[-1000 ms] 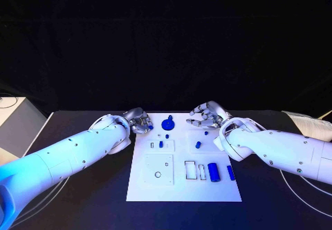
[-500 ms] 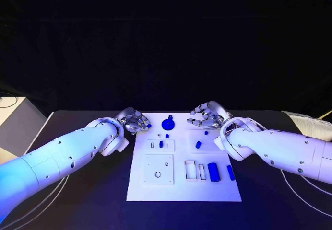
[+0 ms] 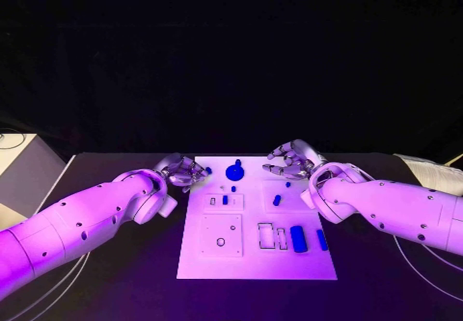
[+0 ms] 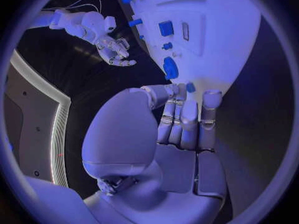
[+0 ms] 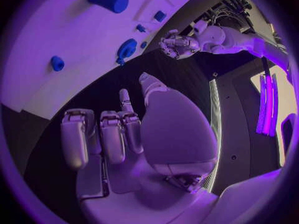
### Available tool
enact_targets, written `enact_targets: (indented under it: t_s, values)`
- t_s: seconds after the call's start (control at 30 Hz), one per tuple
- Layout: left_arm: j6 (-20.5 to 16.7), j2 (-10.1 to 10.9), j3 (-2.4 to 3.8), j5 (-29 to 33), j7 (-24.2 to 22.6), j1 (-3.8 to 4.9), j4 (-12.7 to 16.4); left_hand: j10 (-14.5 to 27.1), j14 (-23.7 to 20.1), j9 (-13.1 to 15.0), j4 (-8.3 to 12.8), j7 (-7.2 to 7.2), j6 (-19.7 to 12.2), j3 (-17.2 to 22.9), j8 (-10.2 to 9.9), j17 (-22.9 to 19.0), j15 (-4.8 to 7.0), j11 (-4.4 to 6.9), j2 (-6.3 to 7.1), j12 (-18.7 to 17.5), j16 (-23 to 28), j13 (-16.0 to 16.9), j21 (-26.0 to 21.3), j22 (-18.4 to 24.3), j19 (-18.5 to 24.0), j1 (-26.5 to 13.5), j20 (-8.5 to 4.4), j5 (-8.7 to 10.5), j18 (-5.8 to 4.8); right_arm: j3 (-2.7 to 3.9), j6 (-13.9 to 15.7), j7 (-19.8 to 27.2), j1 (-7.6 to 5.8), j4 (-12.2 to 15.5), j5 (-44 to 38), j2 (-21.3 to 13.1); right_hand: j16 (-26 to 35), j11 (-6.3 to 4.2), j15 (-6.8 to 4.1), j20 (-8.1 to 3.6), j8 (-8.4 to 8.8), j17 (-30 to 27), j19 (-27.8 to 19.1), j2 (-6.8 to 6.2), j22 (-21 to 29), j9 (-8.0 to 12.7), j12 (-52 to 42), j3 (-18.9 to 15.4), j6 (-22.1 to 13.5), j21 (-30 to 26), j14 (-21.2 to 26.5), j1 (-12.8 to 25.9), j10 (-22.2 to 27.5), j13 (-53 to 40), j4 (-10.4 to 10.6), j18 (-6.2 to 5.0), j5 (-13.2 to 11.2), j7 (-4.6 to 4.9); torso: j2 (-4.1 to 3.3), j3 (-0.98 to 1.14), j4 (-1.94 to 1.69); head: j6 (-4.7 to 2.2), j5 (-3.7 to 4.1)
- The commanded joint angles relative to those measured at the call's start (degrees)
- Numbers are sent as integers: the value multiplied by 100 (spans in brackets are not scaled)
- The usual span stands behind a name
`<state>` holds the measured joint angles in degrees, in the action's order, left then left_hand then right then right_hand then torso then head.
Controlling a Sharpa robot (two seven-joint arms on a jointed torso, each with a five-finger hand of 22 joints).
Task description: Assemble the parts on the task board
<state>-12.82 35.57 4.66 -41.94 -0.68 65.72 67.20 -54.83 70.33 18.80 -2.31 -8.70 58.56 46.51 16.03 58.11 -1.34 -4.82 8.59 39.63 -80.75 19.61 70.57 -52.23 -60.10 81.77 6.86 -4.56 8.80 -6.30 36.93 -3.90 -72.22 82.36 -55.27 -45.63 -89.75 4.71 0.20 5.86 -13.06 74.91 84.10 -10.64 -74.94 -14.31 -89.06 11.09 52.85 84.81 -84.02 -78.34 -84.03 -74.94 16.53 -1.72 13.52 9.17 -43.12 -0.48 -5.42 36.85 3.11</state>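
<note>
A black table (image 3: 116,267) is seen beneath everything, with a black backdrop (image 3: 231,73) hung behind it. A pale cabinet-like block (image 3: 24,170) is placed just off the table's left edge, and a dark cable (image 3: 10,140) is laid on its top. At the far right edge, a white ribbed object (image 3: 439,172) is partly visible; its nature cannot be determined.

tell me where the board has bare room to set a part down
The task board is bare along its near strip, below the square plate and the large blue cylinder. The far end is crowded: round blue part, left hand, right hand.
</note>
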Motion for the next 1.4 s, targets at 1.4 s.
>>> enact_targets:
  t_s: [1.4]
  values:
    - [-474, -548, 376, -2487, -187, 63, -1075, 850, -1674, -19, 180, -183, -789, -992, -202, -2190, -187, -239, 379, -176, 990, -210, -885, 1043, 848, 250, 174, 133, 184, 1, -81, 27, 16, 6, -56, 25, -25, -49, -29, -21, -34, 1509, 372, -3, -1044, -13, 2, 41, -7, -21, -598, 81, -504, -1428, -8, 24, 39, -23, -33, 13, 24, -93, -60]
